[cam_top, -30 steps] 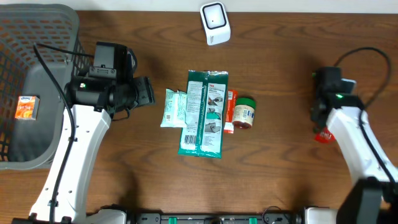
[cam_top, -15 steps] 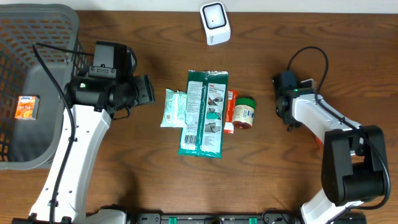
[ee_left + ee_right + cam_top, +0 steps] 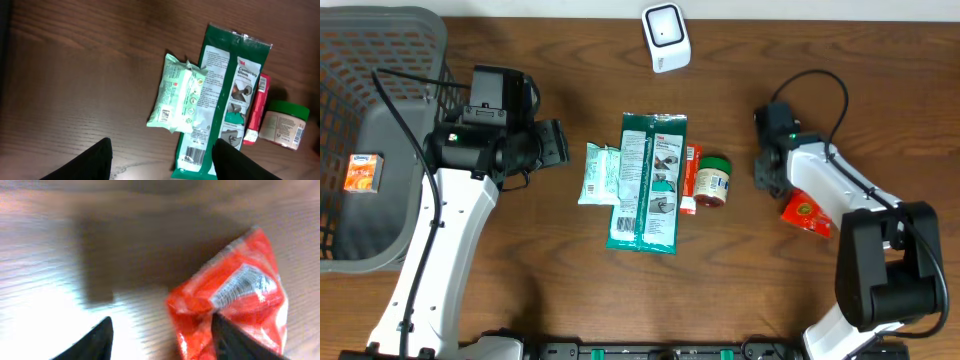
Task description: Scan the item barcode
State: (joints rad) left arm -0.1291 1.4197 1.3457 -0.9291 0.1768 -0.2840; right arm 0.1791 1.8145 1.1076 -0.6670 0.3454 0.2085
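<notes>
1. Red was the packet that lay flat on the wood table, on the right side. Its white barcode strip faced up.
2. The scanner stood at the far edge of the table, well apart from the packet. No item was held up to it, so I think no scan was going on at that sec.
3. The right claw hung just above the packet w/ its fingers apart. One finger looked to be over the packet's edge in the wrist cam, but it pinched nothing. The packet looked like it just lay there.
4. Four more things sat in the middle, side by side: a pale wipes pack, a big green pack, a thin red box and a jar w/ a green lid.
5. One small orange box lay in the grey basket on the left. My guess: that one was prob done, and the rest were left to scan.
6. Left arm: it leaned in from the front, near the basket. The left claw pointed at the pile, fingers apart, w/ nothing in it, just left of the wipes pack.
7. Right arm: it came in from the front right, bent at the elbow, wrist tipped down at the table, btw the jar and the packet.
</notes>
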